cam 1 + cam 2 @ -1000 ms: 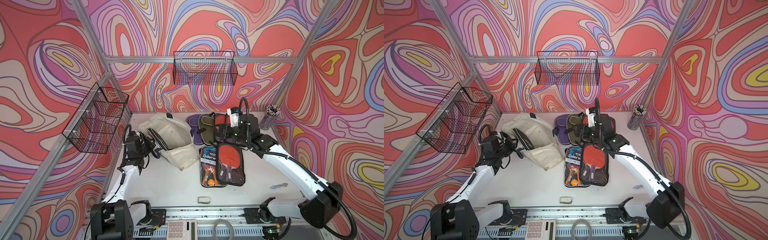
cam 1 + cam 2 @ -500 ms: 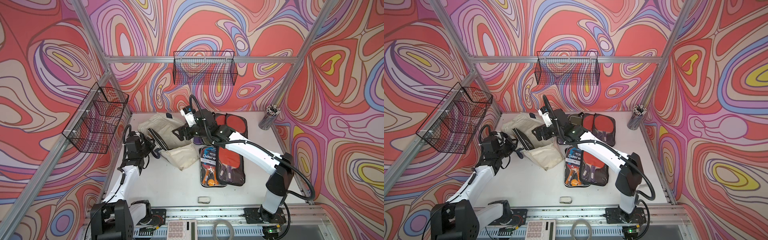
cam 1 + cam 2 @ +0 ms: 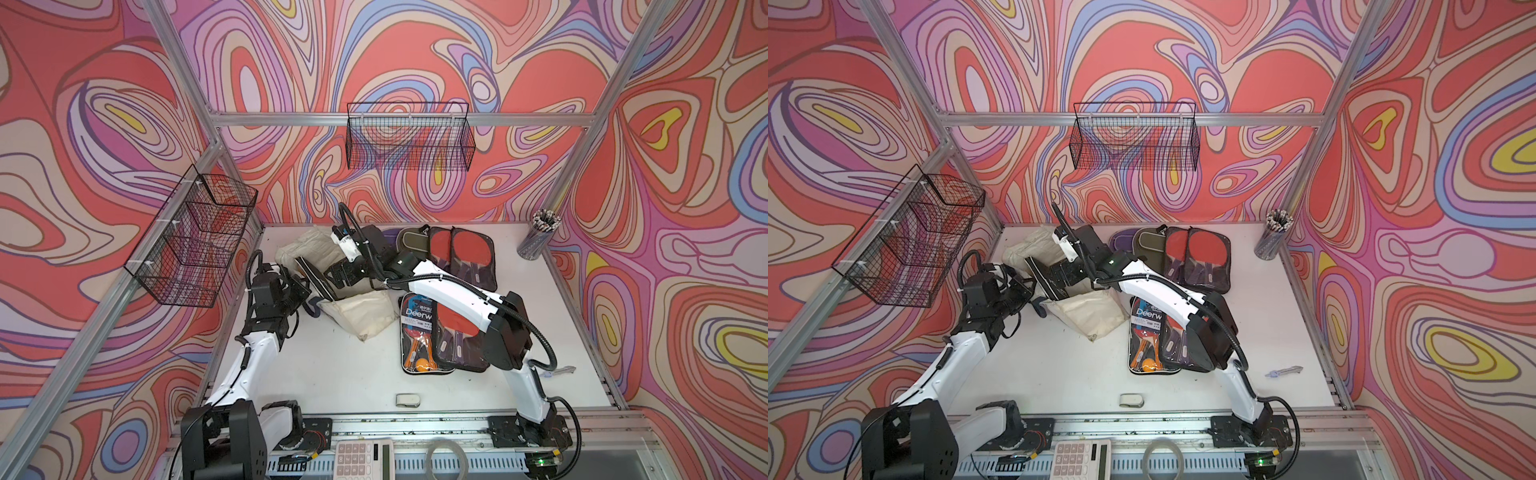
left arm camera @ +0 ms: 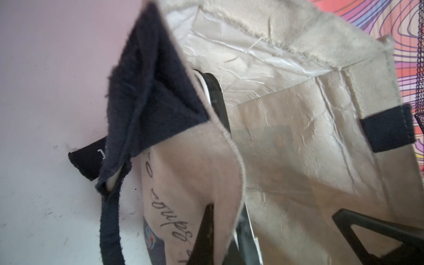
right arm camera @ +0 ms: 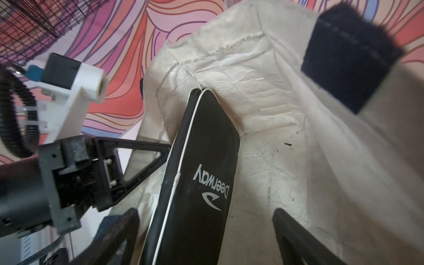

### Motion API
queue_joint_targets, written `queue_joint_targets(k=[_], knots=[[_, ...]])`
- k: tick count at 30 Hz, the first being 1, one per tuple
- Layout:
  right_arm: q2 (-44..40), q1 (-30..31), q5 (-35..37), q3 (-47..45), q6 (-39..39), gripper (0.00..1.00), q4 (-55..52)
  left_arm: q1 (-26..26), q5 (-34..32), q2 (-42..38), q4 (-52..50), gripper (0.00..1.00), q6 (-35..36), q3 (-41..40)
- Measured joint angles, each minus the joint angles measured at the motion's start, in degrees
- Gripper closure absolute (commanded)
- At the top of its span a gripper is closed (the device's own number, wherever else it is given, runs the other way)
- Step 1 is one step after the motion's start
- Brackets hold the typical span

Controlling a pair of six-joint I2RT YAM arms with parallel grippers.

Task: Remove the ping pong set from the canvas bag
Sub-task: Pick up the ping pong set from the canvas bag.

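Note:
The cream canvas bag (image 3: 365, 318) lies at the back left of the table with its mouth held wide. My left gripper (image 3: 306, 293) is shut on the bag's near rim (image 4: 206, 146), by a navy strap handle (image 4: 146, 91). Inside stands a ping pong set (image 5: 202, 172): a black zipped case with white piping and "Deerway" lettering, also showing in a top view (image 3: 316, 276). My right gripper (image 5: 204, 229) is open inside the bag's mouth, one finger on each side of the case, not closed on it. In a top view the right gripper (image 3: 1059, 276) sits over the bag (image 3: 1096, 311).
Other paddle sets lie right of the bag: a clear Deerway pack (image 3: 417, 332), a case with red paddles (image 3: 461, 257), and purple and olive cases (image 3: 409, 241). A pencil cup (image 3: 538, 235) stands back right. Wire baskets (image 3: 409, 137) (image 3: 195, 241) hang on the walls.
My right arm has swung left from the paddle cases at the back and lowered its open gripper into the bag's mouth. The left gripper has kept its hold on the rim.

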Motion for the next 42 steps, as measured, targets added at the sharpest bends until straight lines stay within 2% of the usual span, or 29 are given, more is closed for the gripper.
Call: queue_joint_targets(k=[7,19,26,32,40,42], knots=[[5.01,0.83,0.37,3.26,-1.66,0.05,-1.73,0.0,0.0,-0.02,0.02,1.0,0.0,0.02],[6.23,3.48,0.48,7.04,-4.81,0.06,-5.22,0.0,0.0,0.0,0.17,1.0,-0.37,0.0],[8.09,4.52,1.79,7.45,-5.75,0.11,-6.25,0.0,0.0,0.0,-0.07,1.0,-0.37,-0.09],[8.48,4.52,5.7,7.61,-6.21,0.18,-6.67,0.0,0.0,-0.02,-0.24,1.0,-0.37,-0.24],[10.51,4.74,11.67,9.92,-6.88,0.2,-8.24,0.0,0.0,-0.37,0.0,1.0,-0.39,-0.24],[11.37,4.74,12.46,10.84,-6.97,0.25,-8.79,0.0,-0.02,-0.37,0.0,1.0,-0.37,-0.24]])
